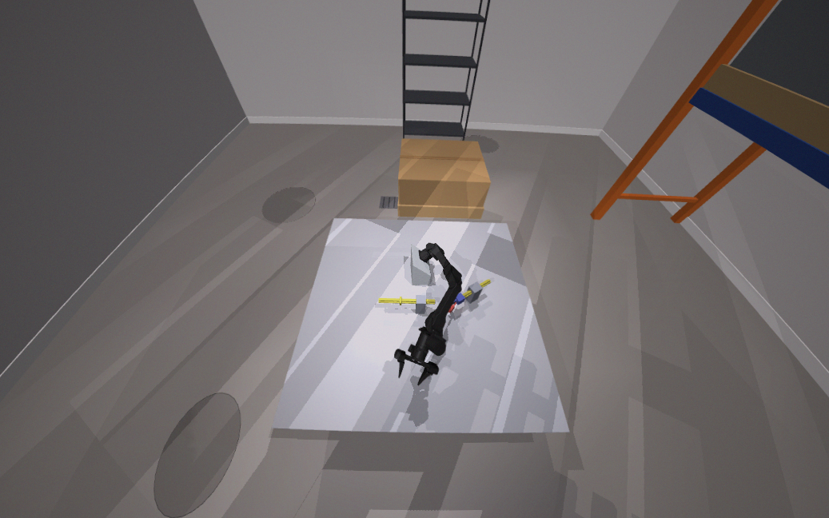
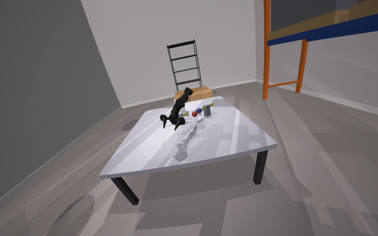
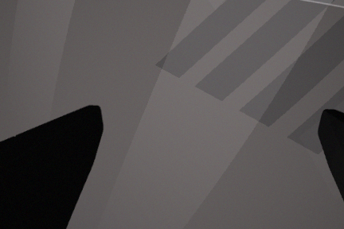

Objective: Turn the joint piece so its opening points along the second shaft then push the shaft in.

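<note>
On the table (image 1: 352, 386) (image 2: 228, 140) a grey block (image 1: 473, 292) (image 2: 206, 110) holds a fixed yellow shaft (image 1: 485, 282) (image 2: 211, 104). That shaft ends in a blue piece (image 1: 467, 296) (image 2: 198, 110) and a red joint piece (image 1: 453, 305) (image 2: 194, 113). A second yellow shaft (image 1: 394, 300) runs through another grey block (image 1: 420, 304) to the left; in the exterior view the arm mostly hides it. My gripper (image 1: 413, 372) (image 2: 170, 124) (image 3: 212, 119) is open and empty. It hangs above the table, nearer the front than the parts, touching nothing. The wrist view shows only floor and wall between the fingers.
A pale grey block (image 1: 417, 268) stands by the arm's base. Behind the table are a cardboard box (image 1: 443, 173) (image 2: 203, 91) and a black shelf rack (image 1: 446, 61) (image 2: 184, 63). An orange and blue rack (image 1: 662, 141) (image 2: 265, 58) stands at the right.
</note>
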Controlling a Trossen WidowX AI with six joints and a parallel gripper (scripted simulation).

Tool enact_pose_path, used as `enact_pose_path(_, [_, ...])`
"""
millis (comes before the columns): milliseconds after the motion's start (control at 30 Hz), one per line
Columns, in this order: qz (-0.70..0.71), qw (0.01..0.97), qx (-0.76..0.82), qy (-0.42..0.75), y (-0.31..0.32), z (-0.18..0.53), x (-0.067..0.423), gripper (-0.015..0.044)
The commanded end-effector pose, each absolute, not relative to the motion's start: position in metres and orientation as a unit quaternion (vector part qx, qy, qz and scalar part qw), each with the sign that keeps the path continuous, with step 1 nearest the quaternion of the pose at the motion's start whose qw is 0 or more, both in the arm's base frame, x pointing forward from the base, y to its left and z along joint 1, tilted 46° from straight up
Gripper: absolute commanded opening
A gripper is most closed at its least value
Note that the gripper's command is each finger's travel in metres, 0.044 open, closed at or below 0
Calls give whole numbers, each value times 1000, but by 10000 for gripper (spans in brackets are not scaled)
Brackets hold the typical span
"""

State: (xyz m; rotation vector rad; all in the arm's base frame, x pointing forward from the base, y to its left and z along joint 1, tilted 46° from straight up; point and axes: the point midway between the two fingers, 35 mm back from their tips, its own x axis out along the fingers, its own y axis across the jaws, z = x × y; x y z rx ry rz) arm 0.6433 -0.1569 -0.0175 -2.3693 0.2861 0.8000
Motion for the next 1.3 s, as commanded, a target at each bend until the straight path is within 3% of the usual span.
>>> enact_pose_path(0, [303,309,-895,110,-157,-17,643,426])
enact_pose_path(467, [308,437,-809,244,-183,15,640,440])
enact_pose_path(767, [311,446,-802,248,-182,13,637,440])
enact_pose_path(1267, [355,596,-656,298,-158,14,595,440])
